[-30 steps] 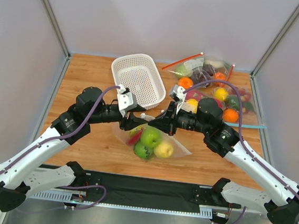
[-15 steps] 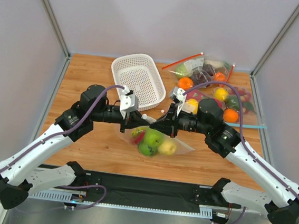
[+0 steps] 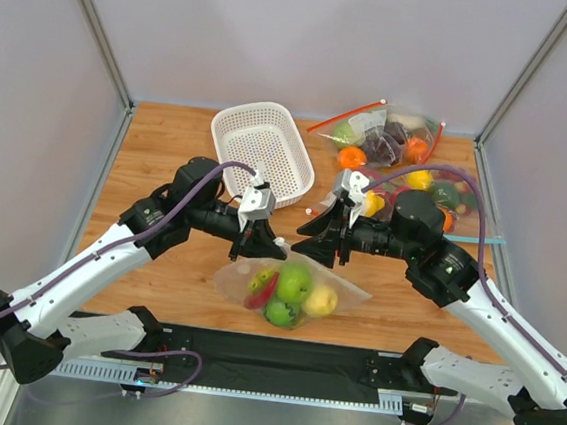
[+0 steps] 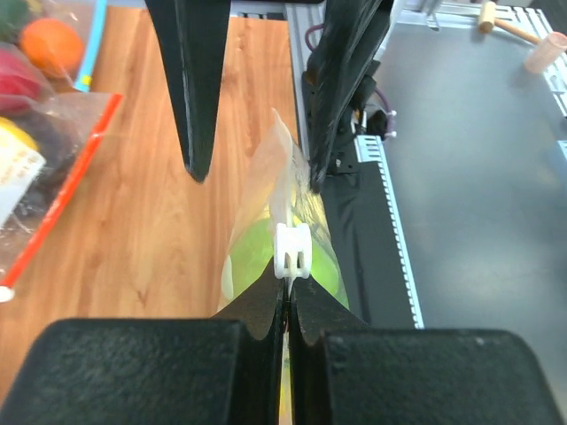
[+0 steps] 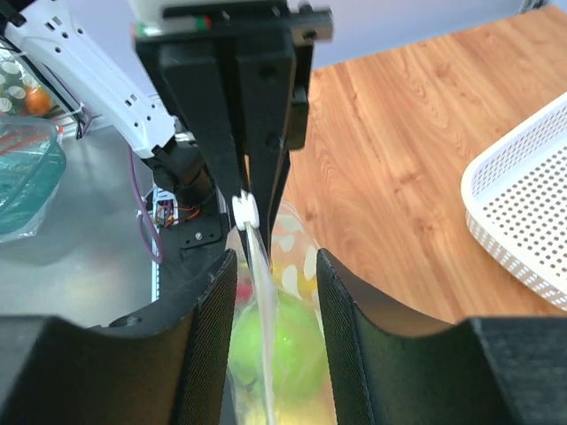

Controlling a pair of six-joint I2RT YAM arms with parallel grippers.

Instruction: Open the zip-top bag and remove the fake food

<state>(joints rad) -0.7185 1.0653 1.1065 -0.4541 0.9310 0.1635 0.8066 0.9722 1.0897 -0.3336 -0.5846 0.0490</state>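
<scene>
since a second ago the zip-top bag [image 3: 336,288] has slid toward the near edge of the table [image 3: 170,141], the left gripper [image 4: 286,305] has closed and the right gripper [image 5: 273,261] has let go. nearest now lies the bag with the fake food [image 3: 294,286] still inside: two green apples [image 3: 279,313], one yellowish round fruit [image 3: 322,300], one red chili [image 3: 268,289], and a yellow piece beside the chili that i cannot make out. just beyond, the left jaws are pinched tight on the bag's top edge, right behind its one white slider [image 4: 292,252]. facing them, the right jaws stand partly apart, straddling that same edge and gripping nothing. the step in hand looks to be the unzipping, with the seal apparently still shut. the next move likely calls for the right gripper to close on the slider or the edge and draw it along while the left anchors. farther back sits one white basket [image 3: 264,155], and at the far right at least two undotted bags [image 3: 391,142] of other fruit.
</scene>
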